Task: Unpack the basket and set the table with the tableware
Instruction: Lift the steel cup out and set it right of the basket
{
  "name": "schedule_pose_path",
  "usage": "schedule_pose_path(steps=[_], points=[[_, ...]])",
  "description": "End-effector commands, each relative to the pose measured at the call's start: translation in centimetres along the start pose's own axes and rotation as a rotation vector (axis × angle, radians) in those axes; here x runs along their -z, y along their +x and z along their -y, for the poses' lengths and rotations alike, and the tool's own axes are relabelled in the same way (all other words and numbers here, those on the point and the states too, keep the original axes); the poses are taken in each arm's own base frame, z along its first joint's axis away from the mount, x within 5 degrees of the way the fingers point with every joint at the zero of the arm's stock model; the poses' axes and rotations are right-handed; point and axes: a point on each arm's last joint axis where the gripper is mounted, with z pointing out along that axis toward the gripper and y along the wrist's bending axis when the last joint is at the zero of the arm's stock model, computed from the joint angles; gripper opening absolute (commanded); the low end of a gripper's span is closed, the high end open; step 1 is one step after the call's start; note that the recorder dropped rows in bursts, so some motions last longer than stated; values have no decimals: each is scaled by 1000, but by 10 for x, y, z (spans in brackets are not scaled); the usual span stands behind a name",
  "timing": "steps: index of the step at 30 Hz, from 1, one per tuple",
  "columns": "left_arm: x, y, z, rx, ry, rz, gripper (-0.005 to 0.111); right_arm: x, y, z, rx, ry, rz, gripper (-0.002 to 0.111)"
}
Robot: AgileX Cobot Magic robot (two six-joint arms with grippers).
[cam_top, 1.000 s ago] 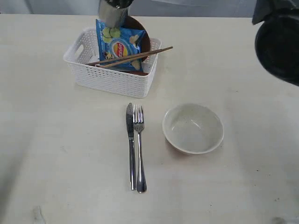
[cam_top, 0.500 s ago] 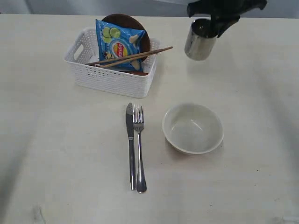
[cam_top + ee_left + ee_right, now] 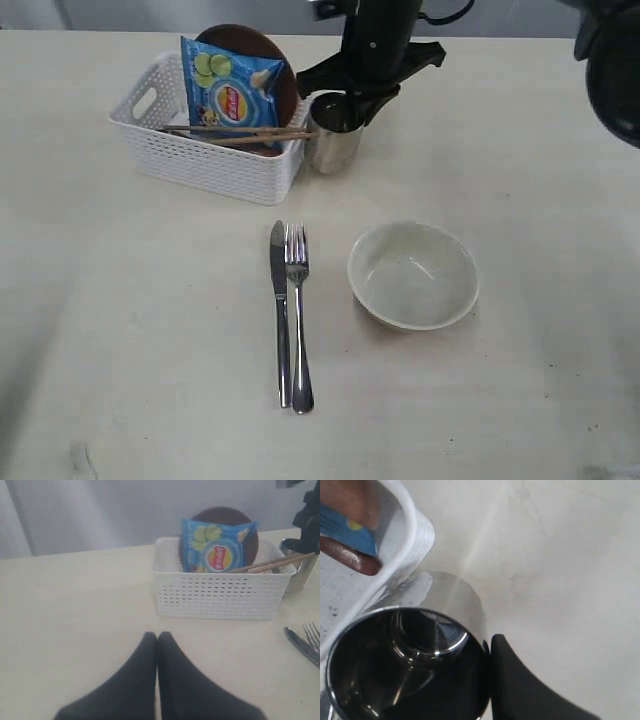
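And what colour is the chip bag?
The chip bag is blue; clearest in the left wrist view.

Exterior view high over the counter (image 3: 150, 330), tilted down, left wrist low behind its hand (image 3: 157, 636), facing the basket (image 3: 215, 595), right wrist close above the cup (image 3: 410, 670), basket in all.

steel cup (image 3: 333, 140) upright beside basket (image 3: 200, 165) | bowl (image 3: 412, 275), knife (image 3: 279, 300), fork (image 3: 298, 320) on table (image 3: 520, 380)

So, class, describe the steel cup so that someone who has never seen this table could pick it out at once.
Find the white lattice basket on the table. At its right-hand end, under the dark arm, stands the steel cup. It is the only shiny upright cylinder; the cream bowl is wide, and the knife and fork lie flat.
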Motion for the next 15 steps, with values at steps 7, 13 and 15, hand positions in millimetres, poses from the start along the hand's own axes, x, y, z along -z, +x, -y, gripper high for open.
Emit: schedule_pose_path(steps=[7,13,15], points=[[0,0,0,3,-2,5,0,8,-17,-26,48,-35,90,0],[0,0,0,3,-2,5,0,12,-15,-13,81,83,51,0],[0,0,0,3,-2,5,0,12,-15,-10,86,120,52,0]])
